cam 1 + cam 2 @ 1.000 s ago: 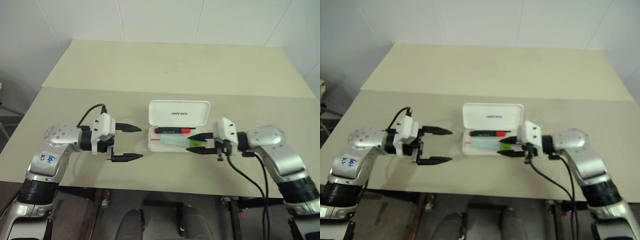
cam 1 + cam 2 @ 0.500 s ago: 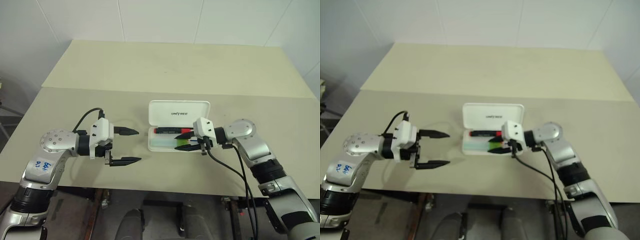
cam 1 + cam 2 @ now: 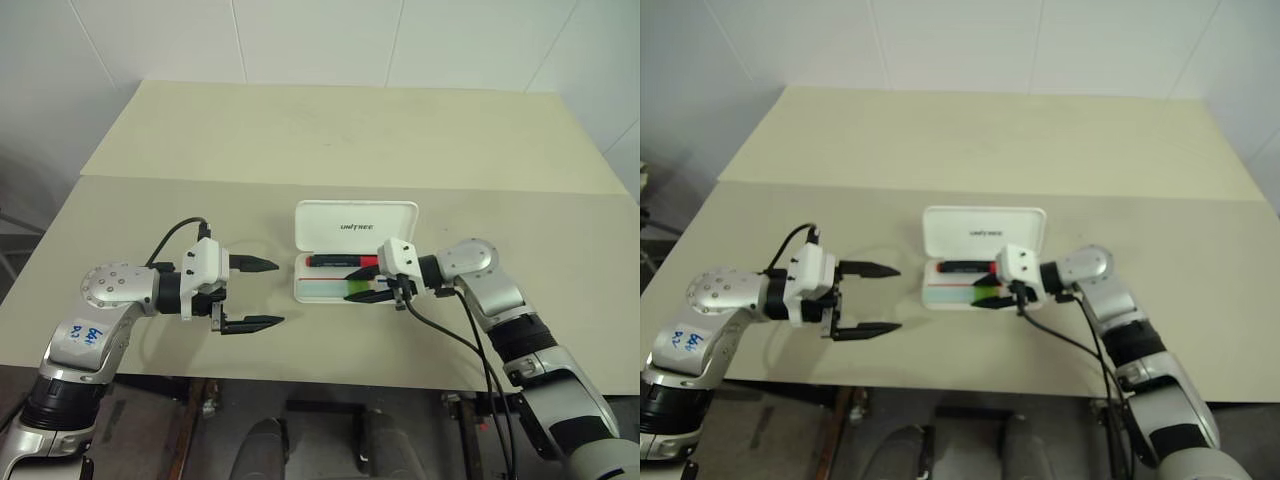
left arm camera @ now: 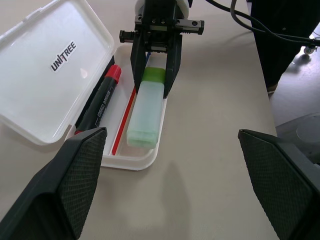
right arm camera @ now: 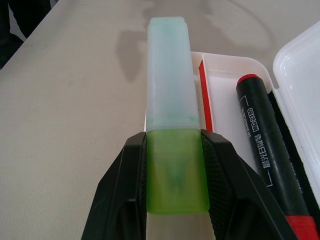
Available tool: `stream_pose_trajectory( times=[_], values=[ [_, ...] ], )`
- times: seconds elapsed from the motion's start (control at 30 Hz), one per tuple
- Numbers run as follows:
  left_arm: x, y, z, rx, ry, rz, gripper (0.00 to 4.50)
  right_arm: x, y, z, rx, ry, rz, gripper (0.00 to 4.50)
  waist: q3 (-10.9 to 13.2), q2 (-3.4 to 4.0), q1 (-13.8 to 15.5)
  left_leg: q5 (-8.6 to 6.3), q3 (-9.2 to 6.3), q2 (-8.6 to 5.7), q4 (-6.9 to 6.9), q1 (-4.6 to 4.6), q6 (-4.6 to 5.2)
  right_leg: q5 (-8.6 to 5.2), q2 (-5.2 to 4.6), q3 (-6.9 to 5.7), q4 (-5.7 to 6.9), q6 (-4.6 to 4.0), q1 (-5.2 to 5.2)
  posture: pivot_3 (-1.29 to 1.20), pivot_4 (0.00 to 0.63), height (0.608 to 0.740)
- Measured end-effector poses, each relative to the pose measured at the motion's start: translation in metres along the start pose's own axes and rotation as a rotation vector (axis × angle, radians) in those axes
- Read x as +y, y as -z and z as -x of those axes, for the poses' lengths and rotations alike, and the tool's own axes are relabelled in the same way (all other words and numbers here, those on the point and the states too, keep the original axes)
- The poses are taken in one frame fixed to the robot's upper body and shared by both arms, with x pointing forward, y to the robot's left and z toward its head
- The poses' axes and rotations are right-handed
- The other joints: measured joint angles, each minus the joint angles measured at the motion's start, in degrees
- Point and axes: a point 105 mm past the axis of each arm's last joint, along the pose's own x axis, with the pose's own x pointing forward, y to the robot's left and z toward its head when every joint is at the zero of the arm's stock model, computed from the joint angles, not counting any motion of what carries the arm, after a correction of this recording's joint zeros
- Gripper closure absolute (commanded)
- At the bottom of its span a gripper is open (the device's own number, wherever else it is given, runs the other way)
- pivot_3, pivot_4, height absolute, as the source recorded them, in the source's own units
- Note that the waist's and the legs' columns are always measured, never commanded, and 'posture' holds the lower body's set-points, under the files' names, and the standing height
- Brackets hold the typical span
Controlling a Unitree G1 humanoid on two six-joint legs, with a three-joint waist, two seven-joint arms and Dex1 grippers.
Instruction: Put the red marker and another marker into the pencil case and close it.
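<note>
The white pencil case (image 3: 357, 226) lies open in the middle of the table, with its "UNITREE" lid tipped back. The red marker (image 3: 340, 260) lies in the tray (image 5: 225, 65) along the hinge side. My right gripper (image 3: 360, 286) is shut on the lime cap of the other marker, a mint-green highlighter (image 4: 146, 110). The highlighter's body stretches along the tray's near side, partly over the near rim. I cannot tell whether it rests on the tray. My left gripper (image 3: 280, 292) hangs open and empty to the left of the case, a short gap away.
The beige table (image 3: 330, 140) stretches far behind the case, with a seam across it. Its front edge runs close below both grippers. A black cable (image 3: 480, 345) trails from my right wrist over that edge.
My right gripper has carried the highlighter leftward and slightly down, from the case's right end to over the tray. The left gripper has stayed put and open.
</note>
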Motion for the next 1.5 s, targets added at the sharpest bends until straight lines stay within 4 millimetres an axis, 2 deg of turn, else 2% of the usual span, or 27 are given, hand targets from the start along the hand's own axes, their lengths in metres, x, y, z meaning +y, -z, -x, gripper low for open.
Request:
stream_pose_trajectory(
  times=[0.17,0.37,0.43,0.5,0.63,0.83,1.03,1.17,1.3,1.43,1.47,1.5],
  values=[
    [0.000,0.000,0.000,0.000,0.000,0.000,0.00,0.000,0.000,-0.001,0.000,0.000,0.004,3.38,0.0,0.00,-0.7,0.00,0.00,0.00,0.00,0.00,0.00,0.00,-0.01,0.00,0.01,0.00,0.00,0.00,0.150,0.740],
    [0.000,0.000,0.000,-0.001,0.001,-0.001,0.00,-0.003,0.003,0.000,0.018,0.020,0.002,1.38,0.0,0.00,-0.8,0.00,0.00,0.00,-0.01,0.00,0.00,0.00,0.00,0.00,0.01,0.00,0.00,0.00,0.150,0.740],
    [0.000,-0.001,0.000,-0.001,0.001,-0.002,0.00,-0.003,0.004,0.000,0.020,0.023,0.003,0.58,0.0,0.00,-0.8,0.00,0.00,0.00,-0.03,0.00,0.00,0.00,-0.01,0.00,0.00,0.00,0.00,0.00,0.150,0.740],
    [0.001,-0.002,-0.001,-0.002,0.002,-0.006,0.00,-0.004,0.004,0.001,0.019,0.025,0.002,0.02,0.0,0.00,-0.8,0.00,0.00,0.00,-0.03,0.00,0.00,0.00,0.00,0.00,0.00,0.00,-0.01,0.00,0.150,0.740],
    [0.002,-0.004,-0.001,-0.006,0.003,-0.017,0.00,-0.005,0.000,0.002,0.006,0.032,0.008,0.02,0.0,0.00,-0.8,0.00,0.00,0.00,-0.04,0.00,0.00,0.00,0.00,0.01,0.00,0.00,-0.01,0.00,0.150,0.740],
    [0.002,-0.006,-0.003,-0.012,0.016,-0.024,0.00,-0.010,-0.026,0.010,-0.053,0.066,0.050,0.02,0.0,0.00,-0.8,0.00,0.00,0.00,-0.04,-0.01,-0.01,0.00,-0.01,0.00,-0.01,0.00,-0.02,0.00,0.150,0.740],
    [0.001,-0.006,-0.006,-0.018,0.034,-0.020,0.00,0.001,-0.040,0.015,-0.105,0.080,0.028,0.02,0.0,0.00,-0.7,-0.01,0.00,0.00,-0.07,-0.01,-0.01,0.00,-0.01,0.00,-0.03,0.00,-0.02,0.00,0.150,0.740],
    [0.002,-0.004,-0.007,-0.020,0.036,-0.011,0.00,0.006,-0.047,0.015,-0.121,0.079,0.024,0.92,0.0,0.00,-0.8,-0.01,0.00,0.01,-0.06,0.01,-0.01,0.00,-0.01,0.00,-0.01,-0.01,-0.02,0.00,0.150,0.740],
    [0.004,-0.004,-0.009,-0.027,0.037,-0.011,0.00,0.005,-0.047,0.012,-0.126,0.093,0.020,2.46,0.0,0.00,-0.8,-0.01,-0.01,0.02,-0.06,0.02,-0.01,-0.01,0.01,-0.01,0.02,-0.02,-0.02,0.00,0.150,0.740],
    [0.005,-0.006,-0.010,-0.032,0.041,-0.019,0.00,-0.001,-0.035,0.002,-0.094,0.104,-0.013,4.01,0.0,0.00,-0.8,-0.01,0.00,0.01,-0.06,0.01,-0.01,-0.01,0.00,0.00,0.01,-0.02,-0.02,0.00,0.150,0.740],
    [0.005,-0.006,-0.010,-0.032,0.041,-0.019,0.00,-0.004,-0.032,0.001,-0.082,0.116,-0.012,4.35,0.0,0.01,-0.8,-0.01,0.01,0.01,-0.06,0.00,-0.01,-0.01,0.00,0.00,0.01,-0.02,-0.05,0.00,0.150,0.740],
    [0.005,-0.006,-0.010,-0.032,0.041,-0.019,0.00,-0.008,-0.030,0.000,-0.069,0.132,-0.008,4.35,0.0,0.00,-0.8,-0.01,0.00,0.01,-0.07,0.00,-0.01,-0.01,0.01,0.00,0.01,-0.02,-0.05,0.00,0.150,0.740]
  ],
)
